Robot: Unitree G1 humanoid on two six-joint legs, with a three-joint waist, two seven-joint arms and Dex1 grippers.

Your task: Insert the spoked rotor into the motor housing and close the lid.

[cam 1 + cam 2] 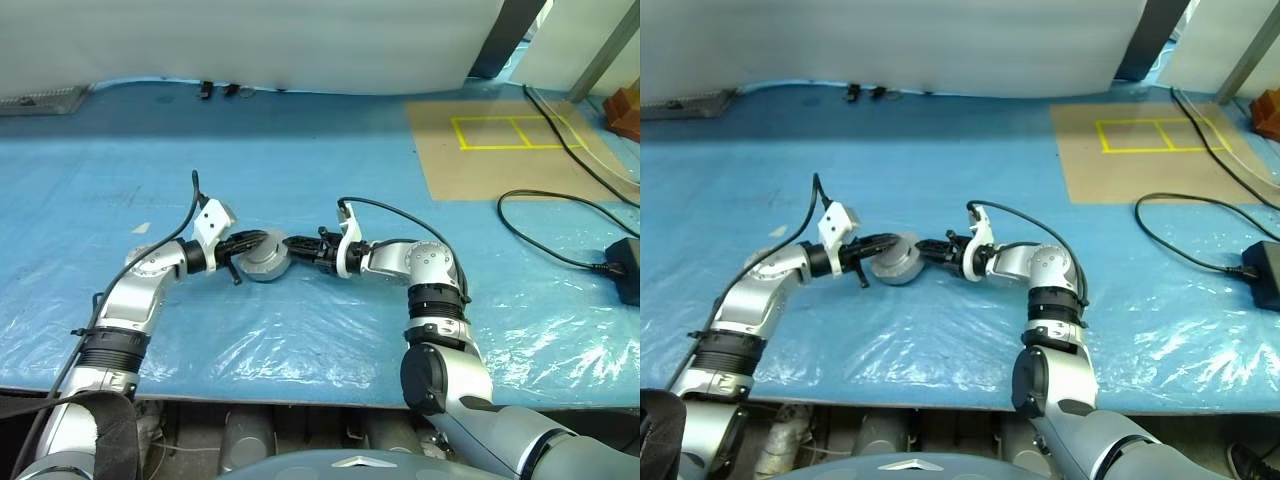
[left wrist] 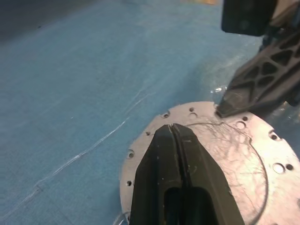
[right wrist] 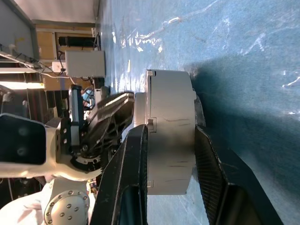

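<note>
I have both arms meeting over the middle of the blue plastic-covered table [image 1: 330,150], and between them sits one grey metal drum, which I read as the motor housing [image 1: 266,262] with the lid [image 2: 220,154] already on top of it. I can't see the copper windings or the spoked rotor, so I can't say from here what is inside.

My left gripper [image 2: 174,129] has its two black fingers pressed together with no gap, tips resting on the lid's plain grey top face. That face is scratched and ringed with small holes near the edge.

My right gripper [image 3: 168,140] comes in from the other side and straddles the drum: one finger lies on the top face, the other under the bottom face, so it is clamped on the stacked housing across its thickness. In the left wrist view I see the right gripper's upper finger [image 2: 253,89] touching the lid near its rim, just beside my own left tips.

In the head views the assembly sits well back from the table's front edge. Off to the right a black cable [image 1: 560,215] loops across the table beside a brown mat with yellow tape squares [image 1: 500,140]
</note>
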